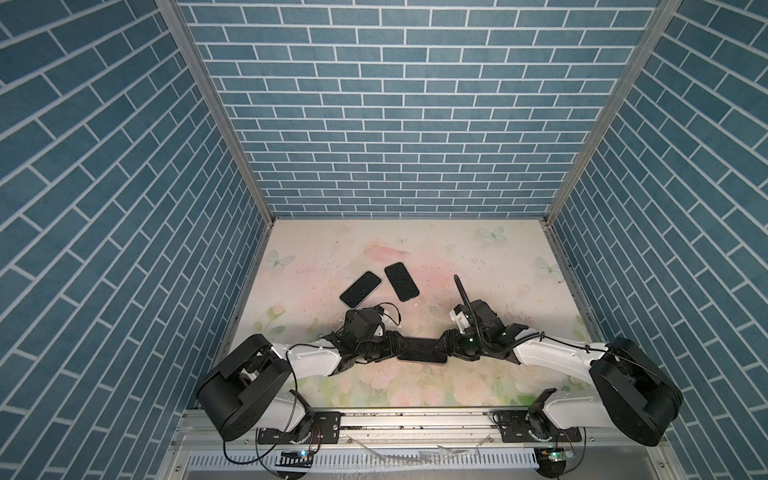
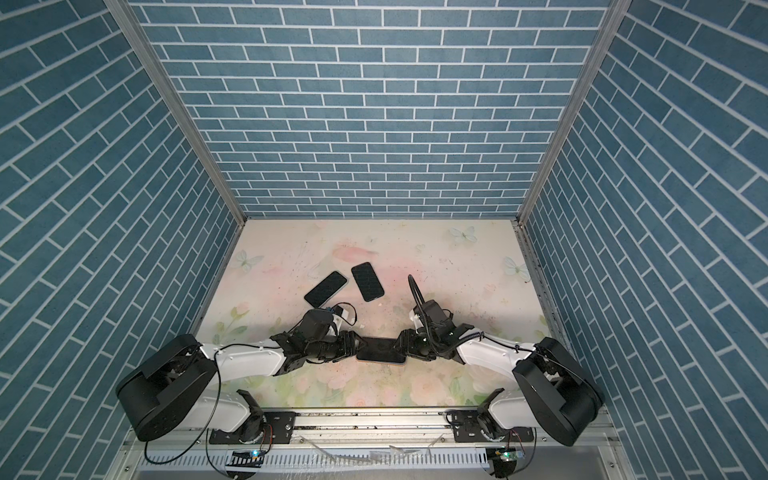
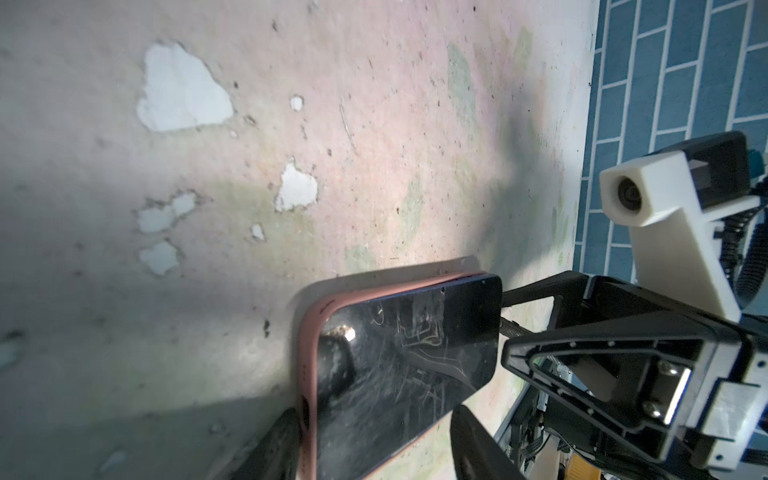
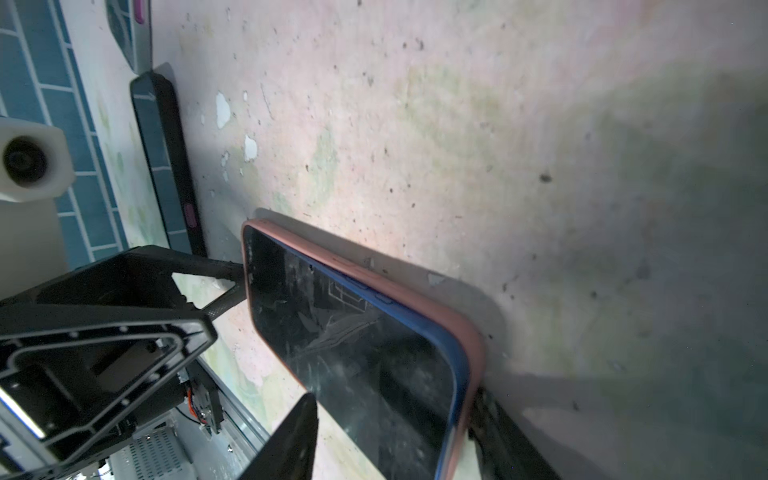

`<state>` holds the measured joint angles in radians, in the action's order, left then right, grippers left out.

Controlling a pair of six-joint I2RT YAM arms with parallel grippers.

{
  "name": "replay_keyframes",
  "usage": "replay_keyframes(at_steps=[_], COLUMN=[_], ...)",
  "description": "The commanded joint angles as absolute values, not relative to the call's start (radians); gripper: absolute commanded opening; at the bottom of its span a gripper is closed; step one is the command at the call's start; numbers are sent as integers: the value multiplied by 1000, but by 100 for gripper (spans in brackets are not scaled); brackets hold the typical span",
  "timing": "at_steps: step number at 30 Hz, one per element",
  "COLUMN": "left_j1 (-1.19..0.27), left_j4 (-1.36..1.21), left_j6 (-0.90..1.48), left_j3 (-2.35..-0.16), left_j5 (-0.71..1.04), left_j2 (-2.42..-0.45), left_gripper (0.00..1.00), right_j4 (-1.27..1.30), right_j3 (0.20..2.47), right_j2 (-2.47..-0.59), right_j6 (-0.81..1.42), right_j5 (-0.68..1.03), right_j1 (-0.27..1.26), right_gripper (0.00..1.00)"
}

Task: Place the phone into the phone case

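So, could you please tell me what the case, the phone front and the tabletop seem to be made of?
The case looks like soft silicone or rubber: matte pink, rounded lip, no glare. The phone has a glossy glass front: mirror reflections, fine scratches. The tabletop seems a matte printed floral film, flaked to white in patches.

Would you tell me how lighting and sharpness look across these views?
Both top views are sharp and evenly lit; in the left wrist view the phone screen carries reflections and a small glint; in the right wrist view a broad shadow darkens the table.
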<state>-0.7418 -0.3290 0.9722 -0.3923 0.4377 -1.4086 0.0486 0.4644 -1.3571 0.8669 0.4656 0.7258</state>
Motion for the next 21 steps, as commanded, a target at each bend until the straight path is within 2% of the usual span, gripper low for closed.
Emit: replay_keyframes(at_steps=[1,5,14,21], left_j1=[-755,-755,-754,-754], left_j4=[-252,-258,-279,-280], left_j6=[966,974,992,994], left_j3=[-376,-364,-338,-341], left_j5=[443,447,450,454], left_j2=[-1455,-1454,-1457,-1460], left_gripper=[59,59,58,57], right_j4=[278,413,400,414], right_j3=[394,339,303,326], right_j2=[-1408,-1350,-1165,-1198], right_j6=[895,914,905,894], right_j5=[591,644,635,662], right_j1=[743,734,688,681], right_gripper=[59,56,52,42])
